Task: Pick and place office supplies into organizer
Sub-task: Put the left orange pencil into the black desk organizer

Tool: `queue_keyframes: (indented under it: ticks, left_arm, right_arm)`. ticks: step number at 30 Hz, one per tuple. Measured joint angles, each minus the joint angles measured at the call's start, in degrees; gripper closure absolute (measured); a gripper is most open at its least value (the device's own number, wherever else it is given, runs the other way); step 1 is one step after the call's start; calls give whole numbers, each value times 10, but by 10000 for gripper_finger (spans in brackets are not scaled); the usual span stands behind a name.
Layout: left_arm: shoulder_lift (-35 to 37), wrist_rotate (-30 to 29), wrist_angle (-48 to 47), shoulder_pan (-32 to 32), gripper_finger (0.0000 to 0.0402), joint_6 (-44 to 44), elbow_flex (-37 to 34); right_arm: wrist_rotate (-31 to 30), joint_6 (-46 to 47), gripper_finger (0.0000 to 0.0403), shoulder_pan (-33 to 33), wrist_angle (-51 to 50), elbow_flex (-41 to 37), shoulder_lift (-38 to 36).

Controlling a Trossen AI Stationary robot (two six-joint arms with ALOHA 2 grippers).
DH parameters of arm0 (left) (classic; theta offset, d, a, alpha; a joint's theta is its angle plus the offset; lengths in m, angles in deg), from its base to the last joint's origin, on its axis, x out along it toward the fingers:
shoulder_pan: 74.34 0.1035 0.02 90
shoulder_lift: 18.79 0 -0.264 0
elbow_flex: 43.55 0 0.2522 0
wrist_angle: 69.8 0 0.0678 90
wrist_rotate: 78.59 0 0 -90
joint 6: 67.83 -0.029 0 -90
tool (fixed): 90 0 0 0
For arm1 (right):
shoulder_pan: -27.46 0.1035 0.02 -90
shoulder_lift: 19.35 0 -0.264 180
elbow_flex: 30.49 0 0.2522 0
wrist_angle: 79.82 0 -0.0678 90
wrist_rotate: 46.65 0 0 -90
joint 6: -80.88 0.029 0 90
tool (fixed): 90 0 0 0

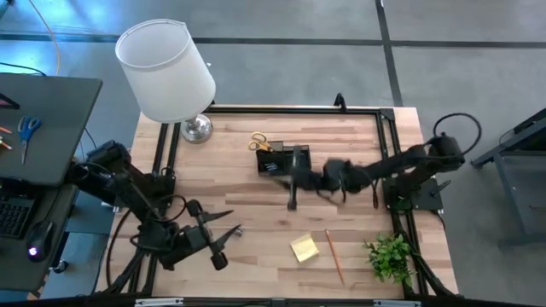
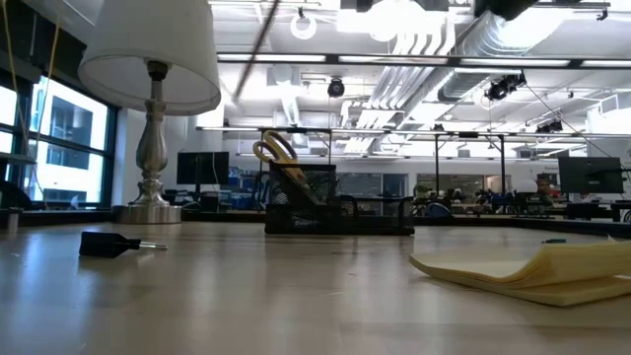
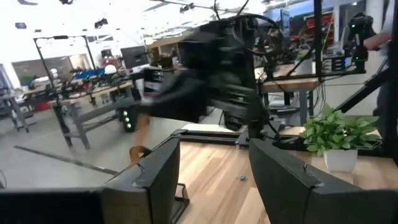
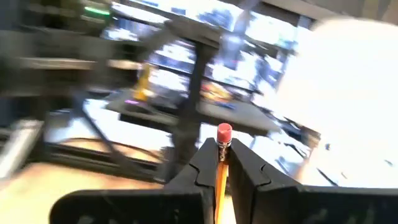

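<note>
My right fingers [image 4: 221, 177] are clenched on a yellow pencil [image 4: 221, 168] with a pink eraser, just beside the black mesh organizer [image 1: 277, 162]. Yellow-handled scissors [image 1: 260, 143] already stand in it. The sticky-note pad [image 1: 304, 248] and an orange pencil [image 1: 333, 254] lie on the wooden bench [image 1: 256, 213] nearer the plant. My left fingers [image 1: 230, 232] are released, idle.

- Overhead ceiling lights [image 2: 414, 30] illuminate the room brightly, glaring white above the lamp [image 2: 148, 59].
- The right pincer [image 4: 219, 171] and its pencil [image 4: 222, 155] are sharp; the background behind them is heavily motion-blurred.
- The right arm [image 1: 341, 177] is smeared beside the organizer [image 1: 277, 160].
- The counter [image 2: 296, 296] shows soft, faint shadows.
</note>
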Motion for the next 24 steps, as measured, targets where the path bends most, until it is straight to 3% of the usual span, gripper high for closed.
queue_keyframes:
  ticks: [5, 8, 14, 20, 24]
  left_arm:
    - [1, -4, -1, -8, 218, 16, 0]
    - [1, 29, -34, -6, 218, 59, 0]
    - [1, 168, -144, 34, 218, 213, 0]
    - [1, 324, -241, 93, 218, 348, 0]
    - [1, 378, -274, 118, 218, 392, 0]
  right_arm:
    - [36, 74, 398, -117, -63, 0, -27]
    - [53, 114, 397, -178, -93, 0, -28]
    - [90, 170, 398, -247, -168, 0, -28]
    - [92, 169, 396, -257, -225, 0, -28]
    - [92, 167, 397, -257, -250, 0, -28]
